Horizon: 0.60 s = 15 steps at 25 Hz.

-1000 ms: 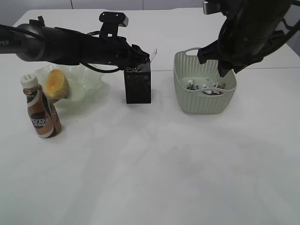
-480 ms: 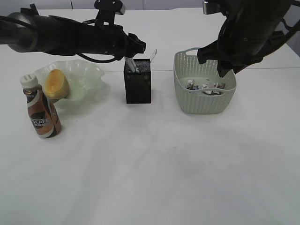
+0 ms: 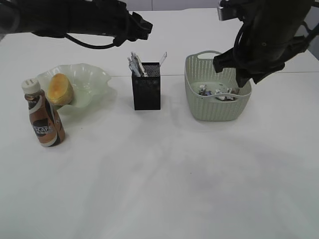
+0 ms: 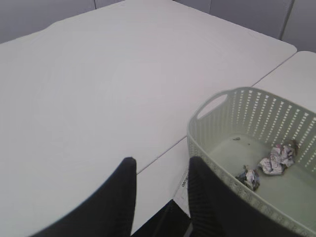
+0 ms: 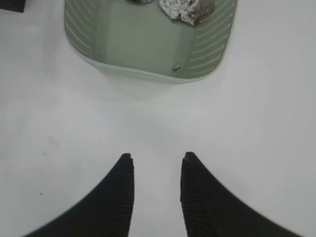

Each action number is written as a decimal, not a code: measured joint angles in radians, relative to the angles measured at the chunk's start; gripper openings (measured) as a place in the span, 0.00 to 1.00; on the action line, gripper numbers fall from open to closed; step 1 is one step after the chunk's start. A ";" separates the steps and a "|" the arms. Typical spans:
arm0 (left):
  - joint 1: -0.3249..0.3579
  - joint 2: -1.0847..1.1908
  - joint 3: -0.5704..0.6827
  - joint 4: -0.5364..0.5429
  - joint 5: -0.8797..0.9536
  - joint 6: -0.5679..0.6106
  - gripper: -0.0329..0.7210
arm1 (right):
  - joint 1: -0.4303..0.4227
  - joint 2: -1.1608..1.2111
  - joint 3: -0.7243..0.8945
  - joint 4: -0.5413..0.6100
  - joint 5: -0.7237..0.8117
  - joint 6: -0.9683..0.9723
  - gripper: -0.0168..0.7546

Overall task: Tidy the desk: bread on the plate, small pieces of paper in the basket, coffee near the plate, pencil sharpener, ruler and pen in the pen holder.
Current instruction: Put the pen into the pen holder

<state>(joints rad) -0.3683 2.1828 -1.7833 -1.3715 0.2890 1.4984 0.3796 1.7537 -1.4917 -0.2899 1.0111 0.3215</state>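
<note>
The pen holder (image 3: 146, 85) stands upright on the white counter (image 3: 164, 169), with the ruler (image 3: 163, 57) and some pens poking out of its top. Left of the pen holder sits the plate (image 3: 87, 87) with the bread (image 3: 60, 89) on it, and the coffee (image 3: 44, 115) stands upright just in front of the plate. Right of the pen holder is the basket (image 3: 217, 102), holding crumpled paper scraps (image 4: 279, 157). The left gripper (image 4: 159, 170) hangs above and behind the pen holder, clear of it; its jaws stand apart with nothing between them, and its arm stretches level in from the left. The right gripper (image 5: 156, 165) hovers by the basket, well right of the pen holder, jaws apart and empty, the arm bent down over the basket's rear rim
</note>
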 joint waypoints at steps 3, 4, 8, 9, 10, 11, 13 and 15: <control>0.000 -0.017 0.000 0.096 0.032 -0.004 0.40 | 0.000 0.000 0.000 0.000 0.030 0.000 0.33; 0.000 -0.024 0.000 0.136 0.049 -0.010 0.40 | 0.000 0.000 0.000 -0.004 0.038 0.000 0.33; -0.011 -0.055 0.000 0.315 0.121 -0.064 0.40 | 0.000 0.000 -0.002 -0.012 0.077 0.000 0.33; -0.016 -0.065 0.000 0.357 0.140 -0.080 0.40 | 0.000 0.000 -0.002 -0.014 0.087 0.000 0.33; -0.021 -0.073 0.000 0.403 0.167 -0.100 0.40 | 0.000 0.000 -0.002 -0.016 0.098 0.000 0.33; -0.026 -0.084 0.000 0.450 0.191 -0.117 0.39 | 0.000 0.000 -0.002 -0.018 0.108 0.000 0.33; -0.034 -0.111 0.000 0.535 0.245 -0.171 0.39 | 0.000 0.001 -0.017 -0.018 0.137 0.000 0.33; -0.045 -0.140 0.000 0.626 0.291 -0.243 0.39 | 0.000 0.001 -0.043 -0.018 0.165 0.000 0.33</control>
<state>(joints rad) -0.4134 2.0429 -1.7833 -0.7453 0.5799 1.2554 0.3796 1.7546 -1.5345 -0.3083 1.1760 0.3215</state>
